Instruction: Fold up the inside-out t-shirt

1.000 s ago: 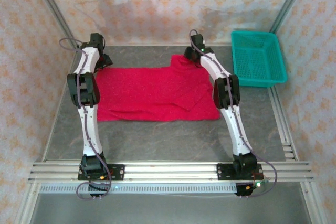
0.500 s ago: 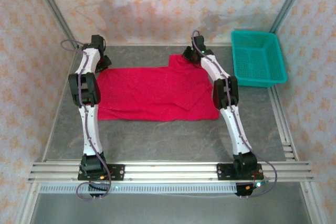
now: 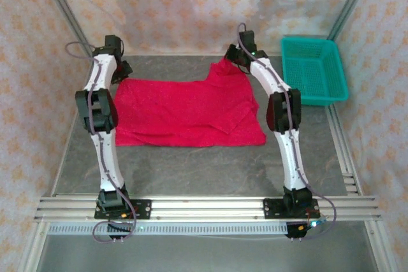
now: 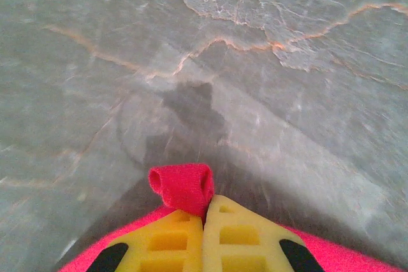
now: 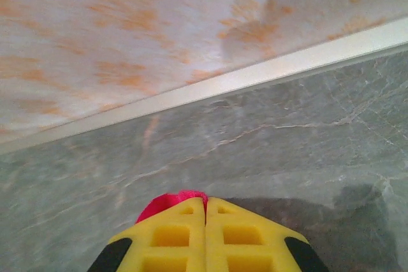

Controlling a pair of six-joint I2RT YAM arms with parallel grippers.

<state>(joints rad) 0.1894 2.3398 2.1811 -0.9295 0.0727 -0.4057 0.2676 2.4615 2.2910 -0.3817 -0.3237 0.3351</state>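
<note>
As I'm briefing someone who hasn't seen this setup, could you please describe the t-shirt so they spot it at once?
Look at the grey marbled table; spread out on it between the left arm and the right arm lies the t-shirt. It is the only red, soft thing there, unlike the teal mesh basket at the far right corner.
</note>
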